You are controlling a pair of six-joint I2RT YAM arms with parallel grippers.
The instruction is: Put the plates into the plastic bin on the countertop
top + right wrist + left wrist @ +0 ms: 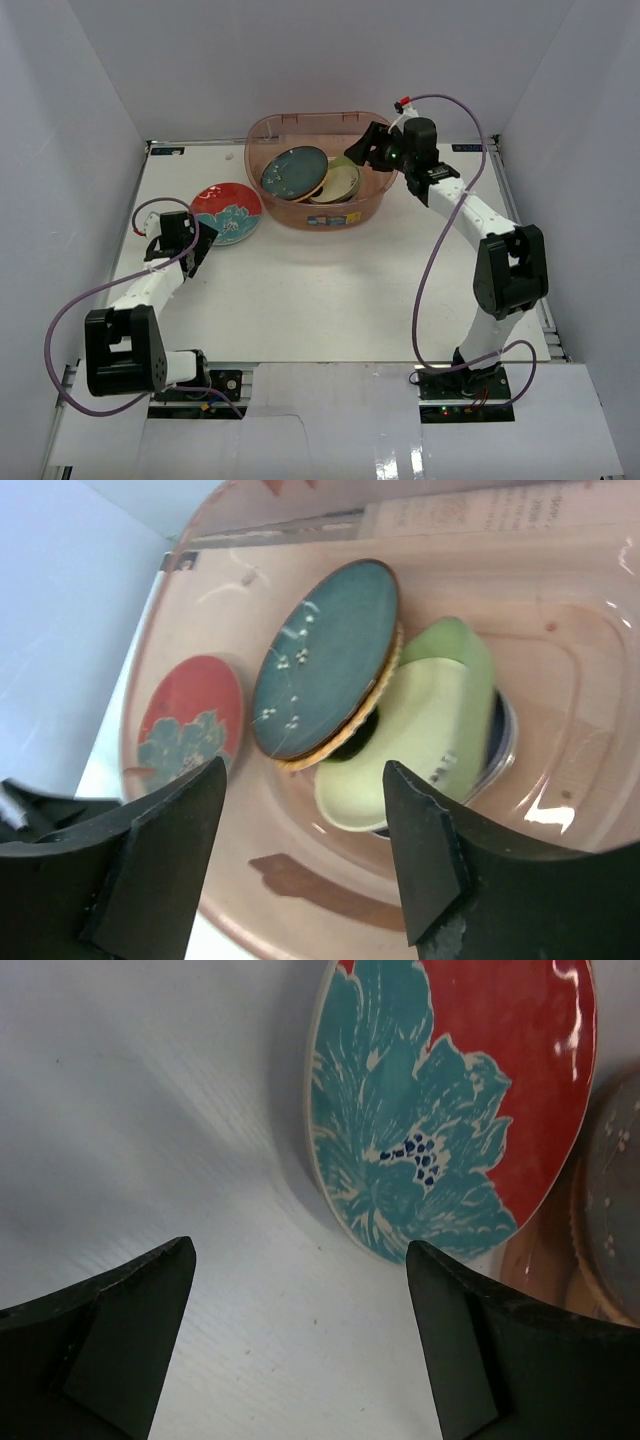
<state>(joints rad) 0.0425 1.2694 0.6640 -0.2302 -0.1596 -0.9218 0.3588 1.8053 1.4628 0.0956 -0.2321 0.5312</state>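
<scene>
This looks like a robotics lab test cell rather than a real kitchen. Plain white walls [85, 120] box in a bare white countertop [320, 300]. A left arm [150, 290] and a right arm [480, 235] are bolted at its near edge, with purple cables [432, 262] looping loose. Plates [227, 212] and a plastic bin [262, 130] are the homely touch.

White walls [90, 90] on three sides, white countertop [320, 295], even light.

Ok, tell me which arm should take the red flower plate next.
Left. The left gripper, open, sits right beside the red plate on the countertop; the right gripper hangs open over the bin.
</scene>
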